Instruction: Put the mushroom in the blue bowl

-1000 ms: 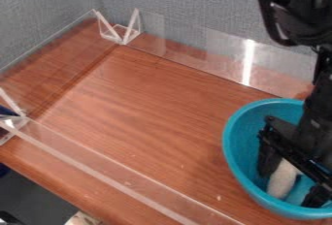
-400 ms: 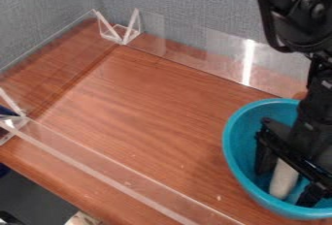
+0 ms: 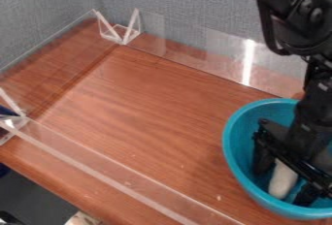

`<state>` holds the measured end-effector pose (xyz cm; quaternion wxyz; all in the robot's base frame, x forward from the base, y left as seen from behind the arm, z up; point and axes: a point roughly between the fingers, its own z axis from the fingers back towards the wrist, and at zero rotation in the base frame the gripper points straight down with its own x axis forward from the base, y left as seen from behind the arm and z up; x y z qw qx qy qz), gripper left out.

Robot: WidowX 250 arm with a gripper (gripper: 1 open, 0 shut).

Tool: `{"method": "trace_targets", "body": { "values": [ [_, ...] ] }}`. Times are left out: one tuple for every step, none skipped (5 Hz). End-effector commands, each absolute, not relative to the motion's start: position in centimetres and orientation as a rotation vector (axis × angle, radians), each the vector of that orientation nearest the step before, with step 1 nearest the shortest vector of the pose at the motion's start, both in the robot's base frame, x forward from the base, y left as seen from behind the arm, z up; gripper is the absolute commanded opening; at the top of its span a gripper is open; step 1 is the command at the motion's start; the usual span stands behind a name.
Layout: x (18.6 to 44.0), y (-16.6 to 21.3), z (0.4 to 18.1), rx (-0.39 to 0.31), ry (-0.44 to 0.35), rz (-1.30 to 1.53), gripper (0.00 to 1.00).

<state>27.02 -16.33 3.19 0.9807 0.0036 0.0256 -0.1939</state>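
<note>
Blue bowl [image 3: 235,143], mushroom [image 3: 282,179] inside, black gripper [image 3: 282,167] spread wide, fingers nudged slightly since before

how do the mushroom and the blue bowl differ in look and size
The mushroom is much smaller than the blue bowl. The mushroom's visible part is pale cream, while the blue bowl is teal-blue. The mushroom is narrow; the blue bowl is wide and open.

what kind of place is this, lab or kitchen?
Probably a lab-style test setup: a robot arm over a wooden table, with grey walls close around it.
</note>
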Motion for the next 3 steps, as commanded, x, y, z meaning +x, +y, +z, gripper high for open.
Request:
{"method": "trace_targets", "body": {
  "values": [
    [28.22,-16.40,4.41,-0.008,-0.006,-0.377,0.00],
    [28.11,-16.44,4.32,-0.005,-0.007,-0.376,0.00],
    [27.79,-16.35,4.68,-0.006,-0.007,-0.384,0.00]
  ]
}}
